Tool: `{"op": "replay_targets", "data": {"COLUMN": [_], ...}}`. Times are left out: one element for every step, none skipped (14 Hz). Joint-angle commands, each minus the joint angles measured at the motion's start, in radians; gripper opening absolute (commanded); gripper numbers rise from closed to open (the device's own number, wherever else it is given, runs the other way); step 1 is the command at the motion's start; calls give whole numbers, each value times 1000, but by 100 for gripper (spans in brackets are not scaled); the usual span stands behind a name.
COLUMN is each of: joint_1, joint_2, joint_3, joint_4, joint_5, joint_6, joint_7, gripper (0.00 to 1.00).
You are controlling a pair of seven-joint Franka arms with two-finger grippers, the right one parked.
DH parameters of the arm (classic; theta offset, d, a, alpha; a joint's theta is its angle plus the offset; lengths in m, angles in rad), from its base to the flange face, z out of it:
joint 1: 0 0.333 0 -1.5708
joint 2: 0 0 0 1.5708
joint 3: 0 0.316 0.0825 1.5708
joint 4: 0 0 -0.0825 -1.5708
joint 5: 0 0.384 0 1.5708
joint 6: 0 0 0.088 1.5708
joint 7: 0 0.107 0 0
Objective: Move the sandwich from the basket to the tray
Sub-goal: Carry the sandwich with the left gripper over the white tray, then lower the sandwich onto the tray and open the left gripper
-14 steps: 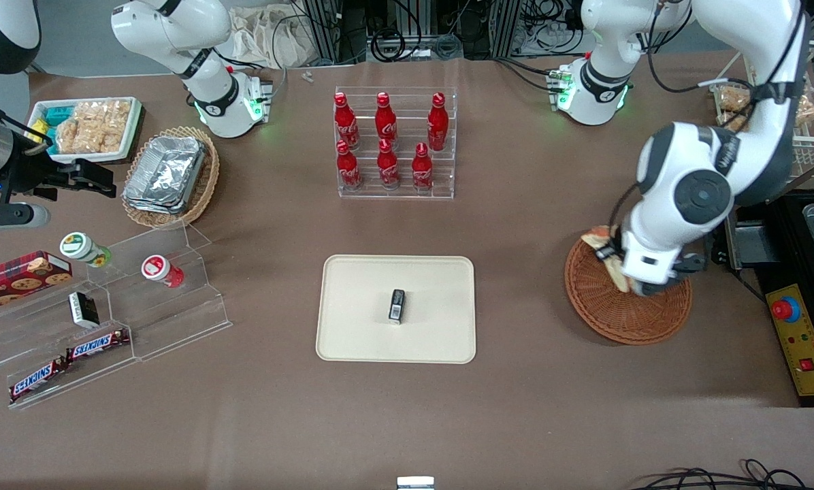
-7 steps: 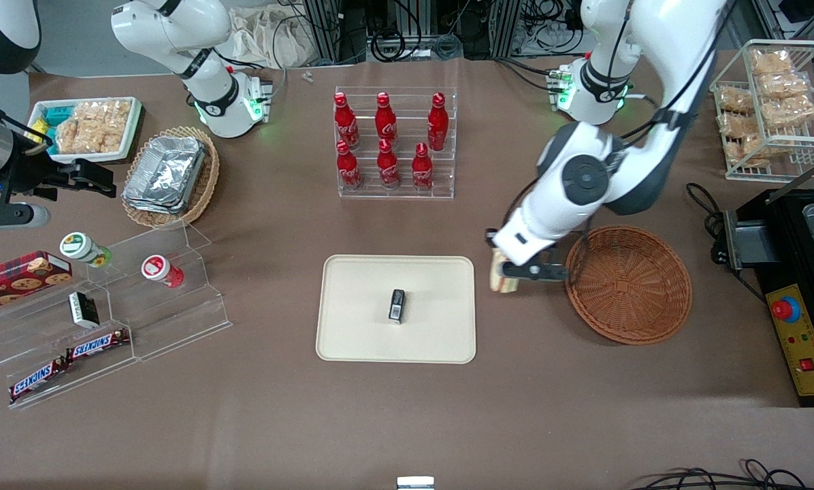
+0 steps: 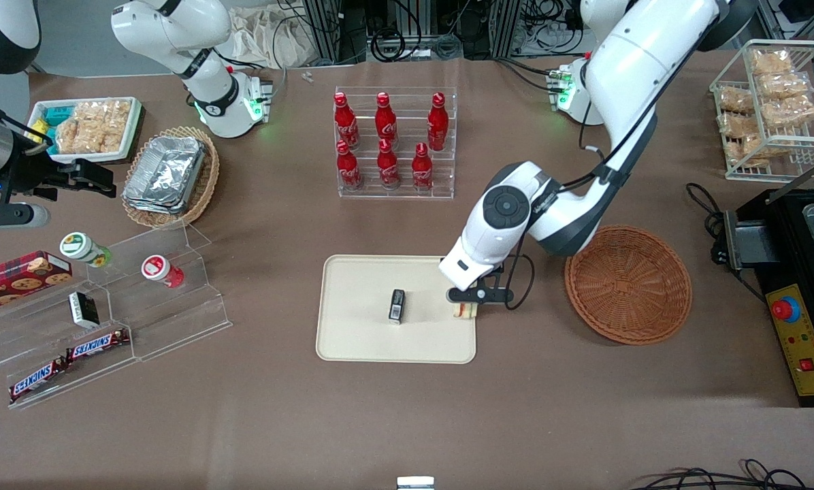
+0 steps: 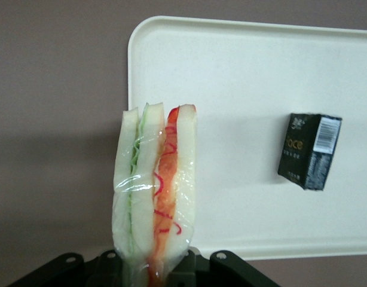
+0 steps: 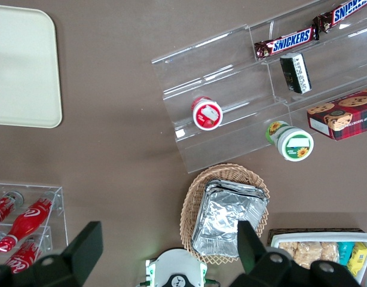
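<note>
Moved: since about a second ago my left arm has swung from the gap between basket and tray to over the tray's edge, carrying the sandwich with it.
Gripper: my gripper (image 3: 467,303) sits right of centre in the front view, over the tray's edge nearest the basket, clamped on the sandwich.
Sandwich: the sandwich (image 3: 464,311) hangs from the jaws; in the left wrist view the sandwich (image 4: 155,188) shows pale bread slices, green and red-orange filling under clear wrap, and it overlaps the tray's rim.
Tray: the tray (image 3: 359,333), centre of the front view, cream, rounded corners; the tray (image 4: 243,78) also fills much of the left wrist view.
Small black box: the small black box (image 3: 397,305) lies near the tray's middle, apart from the sandwich; I see it again (image 4: 309,150) from the wrist.
Basket: the basket (image 3: 627,284), reddish-brown wicker, right of centre in the front view, toward the working arm's end of the table, holds nothing I can see.
Bottle rack: the bottle rack (image 3: 395,144), upper centre of the front view, carries six red bottles, farther from the front camera than the tray.
</note>
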Motion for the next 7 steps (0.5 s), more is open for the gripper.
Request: {"op": "replay_targets", "data": {"joint_1": [-7,-10,-9,-9,-7,-7,-7], "joint_2": [36,48,53,57,68,76,77], "joint_3": [-1,-1,-1,0,0,0,0], "joint_4": [43,44,46,44,44,44,44], "joint_5": [30,32,32,33,33,32,33], "joint_6": [-4,-4,8,36,62,71,71], "joint_7": [-32,-36,-37,-37,-42,-42,-43], "gripper": [29,34,34,34,34,35,46]}}
